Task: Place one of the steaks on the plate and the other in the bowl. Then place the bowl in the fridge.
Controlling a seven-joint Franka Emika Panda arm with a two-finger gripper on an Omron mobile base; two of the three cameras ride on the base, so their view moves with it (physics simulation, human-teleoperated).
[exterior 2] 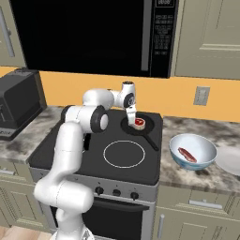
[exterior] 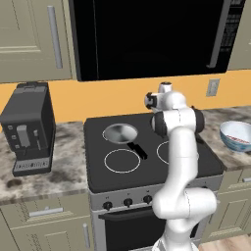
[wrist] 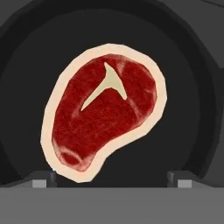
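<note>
Arm (exterior 2: 70, 140) bent fwd at elbow, wrist pointing down, gripper (exterior 2: 133, 123) low, jaws wide apart (nothing held)

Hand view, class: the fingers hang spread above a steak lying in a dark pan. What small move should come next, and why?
Probably shift across toward the steak's middle first, then lower until the open gripper straddles the steak in the pan, then close. One steak already lies in the bowl, so this one looks meant for the plate, and it lies mostly ahead of the fingers, not yet touching.

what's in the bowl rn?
One steak lies inside the bowl, against its floor. The bowl bottom under the meat is covered. The other steak sits in the pan.
</note>
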